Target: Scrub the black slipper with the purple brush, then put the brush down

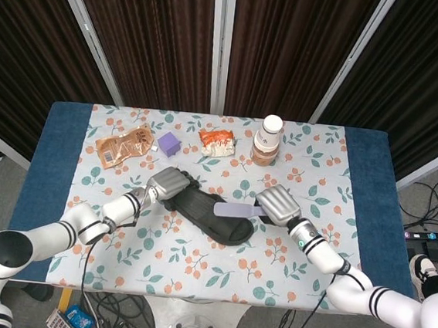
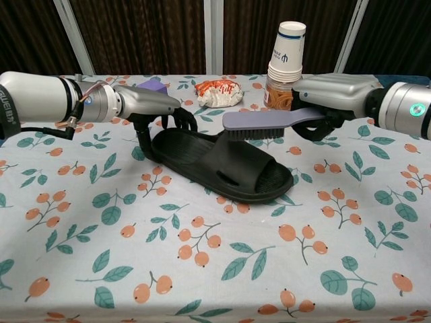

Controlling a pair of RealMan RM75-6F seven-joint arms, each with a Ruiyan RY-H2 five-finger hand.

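Note:
The black slipper (image 1: 212, 214) (image 2: 222, 162) lies flat near the middle of the floral table, toe end toward the right. My left hand (image 1: 169, 184) (image 2: 151, 108) grips its heel end, fingers curled over the rim. My right hand (image 1: 277, 205) (image 2: 333, 99) holds the purple brush (image 1: 235, 209) (image 2: 269, 124) by its handle. The brush head is level, bristles down, right above the slipper's strap; in the chest view the bristles look to be touching or just over it.
At the back stand a stack of paper cups (image 2: 286, 50) over a jar (image 1: 266, 147), an orange-and-white snack bag (image 1: 216, 141) (image 2: 219, 92), a small purple box (image 1: 168, 143) and a brown packet (image 1: 124, 145). Blue table edges (image 1: 52, 163) flank the floral cloth.

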